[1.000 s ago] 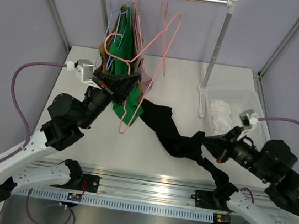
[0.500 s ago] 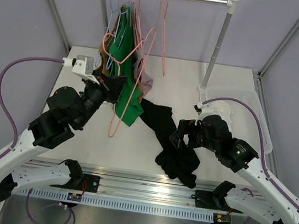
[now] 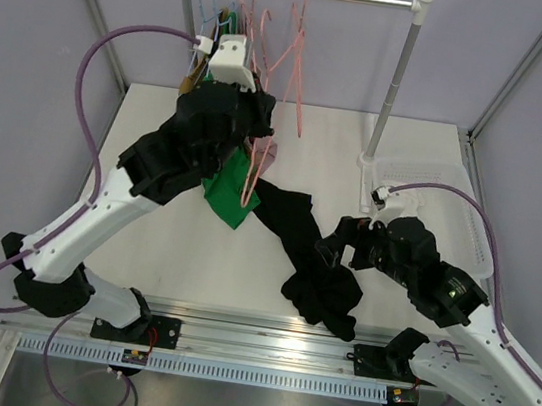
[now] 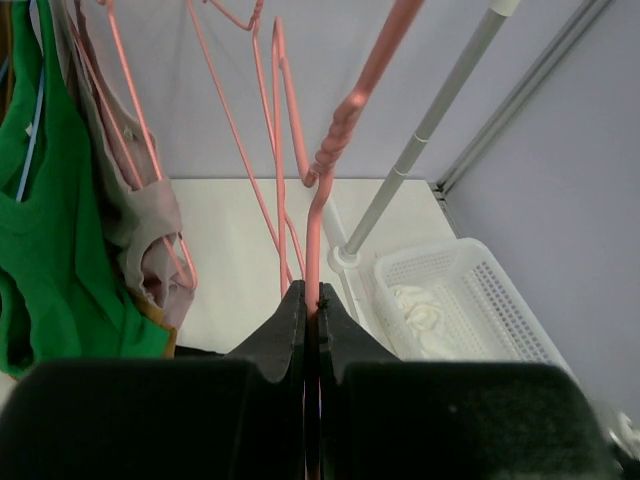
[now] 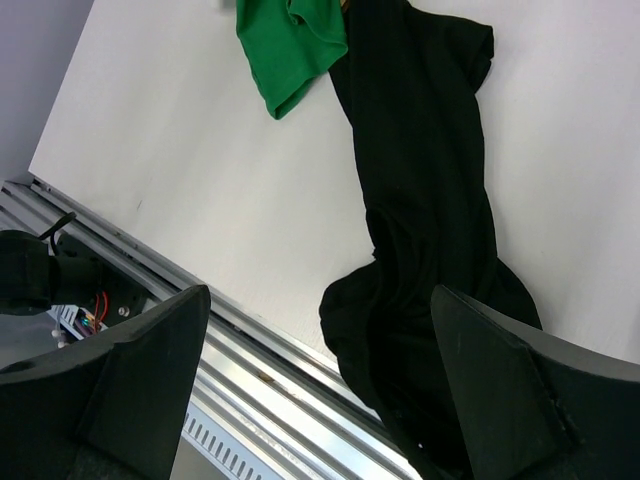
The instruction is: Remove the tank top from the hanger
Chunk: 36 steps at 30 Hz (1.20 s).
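Fingers of the left gripper are shown clamped on a pink hanger only in the left wrist view. Right gripper fingers are spread wide, with nothing held. The black tank top is laid left of the basket, in which white cloth is kept.

L end effector clamped, R end effector spread

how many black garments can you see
1: the black tank top, lying across the table, below the right gripper; the left arm may hide others at the rack.
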Each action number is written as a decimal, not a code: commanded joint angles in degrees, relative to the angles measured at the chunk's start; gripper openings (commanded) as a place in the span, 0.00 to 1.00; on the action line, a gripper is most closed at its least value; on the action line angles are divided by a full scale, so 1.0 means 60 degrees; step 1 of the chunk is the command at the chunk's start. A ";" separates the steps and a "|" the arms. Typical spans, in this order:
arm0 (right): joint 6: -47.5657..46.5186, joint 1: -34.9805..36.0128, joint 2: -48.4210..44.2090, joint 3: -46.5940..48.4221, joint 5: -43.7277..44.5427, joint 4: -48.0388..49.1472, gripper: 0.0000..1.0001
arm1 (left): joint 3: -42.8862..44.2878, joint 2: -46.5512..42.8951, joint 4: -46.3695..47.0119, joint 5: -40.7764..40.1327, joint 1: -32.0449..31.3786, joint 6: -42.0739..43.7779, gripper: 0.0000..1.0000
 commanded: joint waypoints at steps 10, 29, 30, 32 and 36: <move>-0.0048 -0.0044 -0.1189 0.0867 0.0332 -0.1138 0.99 | 0.4739 0.3464 -0.2012 0.1417 0.1557 0.0407 0.00; -0.0136 -0.0044 -0.1219 0.0501 -0.0017 -0.0728 0.99 | 0.6496 0.5353 -0.0546 0.1684 0.1776 0.2077 0.00; -0.0122 -0.0044 -0.1248 0.0515 -0.0018 -0.0728 0.99 | 0.6612 0.5557 -0.0297 0.1654 0.1820 0.2034 0.00; -0.0122 -0.0044 -0.1263 0.0501 -0.0105 -0.0757 0.99 | 0.6730 0.5719 -0.0004 0.1771 0.2010 0.1888 0.00; -0.0063 -0.0044 -0.1380 0.0369 -0.0310 -0.0641 1.00 | 0.6745 0.6144 0.1049 0.2531 0.2464 0.1711 0.00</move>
